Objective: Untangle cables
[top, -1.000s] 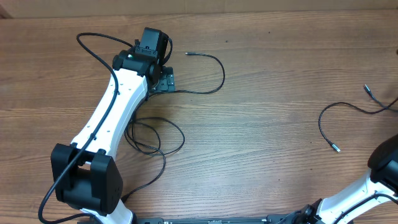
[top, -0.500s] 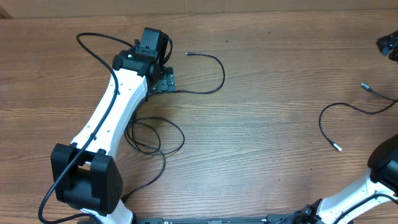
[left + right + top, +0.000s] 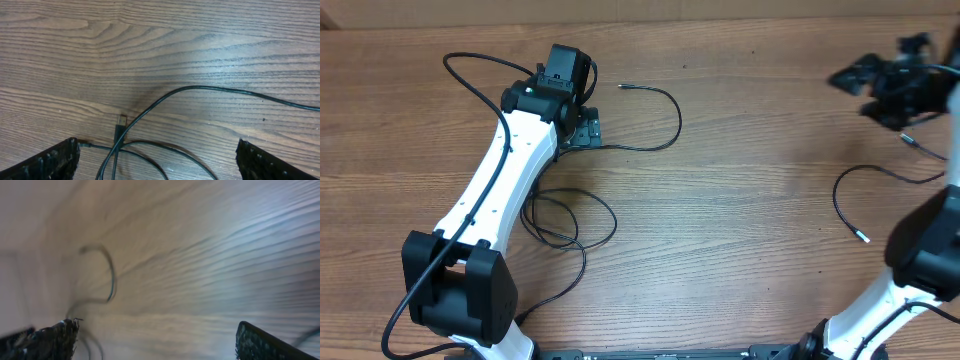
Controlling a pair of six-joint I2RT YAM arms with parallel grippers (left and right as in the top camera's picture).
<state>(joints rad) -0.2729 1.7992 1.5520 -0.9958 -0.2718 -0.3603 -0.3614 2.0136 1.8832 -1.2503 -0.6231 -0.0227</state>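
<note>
Wooden table [image 3: 750, 150]. The left arm [image 3: 500, 180] reaches toward eleven o'clock. Its left gripper [image 3: 159, 162] is spread wide and high over looped black cables [image 3: 119, 131], likely to pick a strand. The right gripper [image 3: 882, 70], blurred at two o'clock, seems wide and empty, above a separate cable [image 3: 836, 198] at three o'clock.

two arms [image 3: 500, 190], at least two cables [image 3: 678, 120]
</note>
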